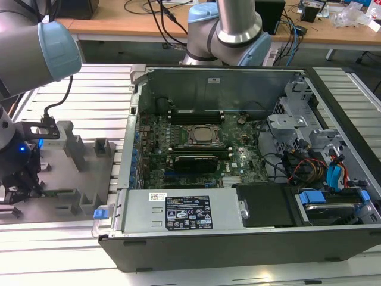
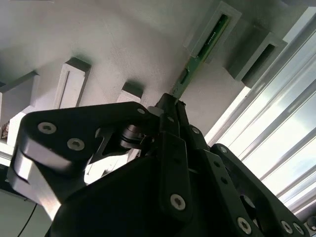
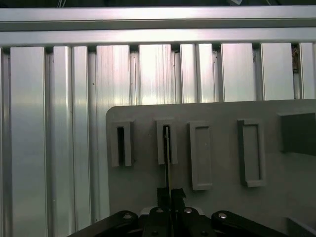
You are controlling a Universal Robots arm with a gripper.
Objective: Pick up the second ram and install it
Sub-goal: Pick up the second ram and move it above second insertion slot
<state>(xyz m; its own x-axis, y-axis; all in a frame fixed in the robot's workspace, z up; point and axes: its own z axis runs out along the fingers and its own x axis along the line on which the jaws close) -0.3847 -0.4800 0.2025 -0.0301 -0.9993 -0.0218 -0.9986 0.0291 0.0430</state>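
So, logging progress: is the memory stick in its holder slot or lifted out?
In. In the second wrist view the memory stick sits in a slot of the grey holder, gripper shut on it.

Room light: bright and even across the exterior view.
Glare: aluminium rails (image 3: pixel 153 74) blazing white in the first wrist view.
Shadow: computer case (image 1: pixel 220 89) dim inside.
Contrast: gripper (image 2: pixel 170 102) near-black, second ram (image 2: pixel 210 39) faintly lit green.

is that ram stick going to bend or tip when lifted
Likely stiff: the second ram runs straight from the end effector to its slot. Probably light, being thin edge-on. Pinched well away from the slot, it may tilt once free.
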